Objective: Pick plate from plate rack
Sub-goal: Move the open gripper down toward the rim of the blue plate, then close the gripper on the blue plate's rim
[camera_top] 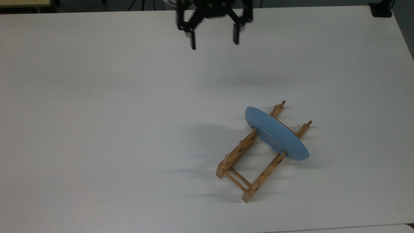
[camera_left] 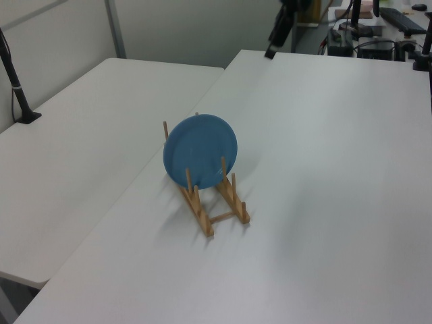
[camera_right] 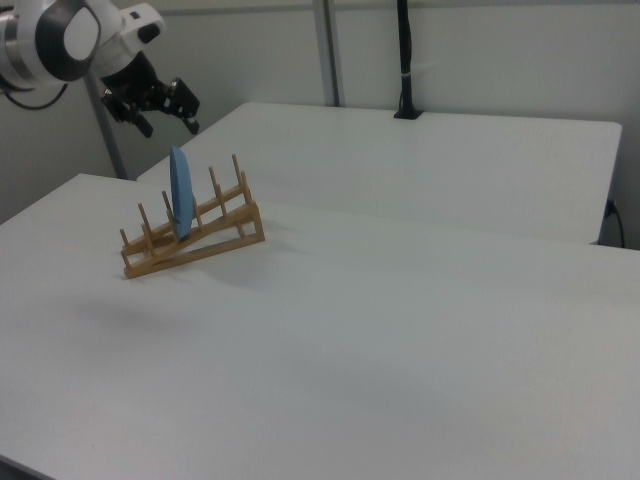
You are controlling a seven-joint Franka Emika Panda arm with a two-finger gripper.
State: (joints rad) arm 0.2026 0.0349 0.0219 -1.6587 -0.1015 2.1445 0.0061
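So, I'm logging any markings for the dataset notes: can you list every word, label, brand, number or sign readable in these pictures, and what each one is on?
None: no readable text in any of the three views.
The plate: plain blue, no print or mark.
The plate rack: bare wood, no label or stamp.
The gripper: black, no lettering visible.
The table: plain white, no stickers or signs.
Desk clutter in the background of the left view: too small to make out any text.

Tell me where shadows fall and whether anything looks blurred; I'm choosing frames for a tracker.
Top view: soft shadows spread toward the top view's left from the plate rack and plate; the gripper is slightly smeared. Left view: the gripper is dark and blurred. Right view: even light, faint shadow under the rack.
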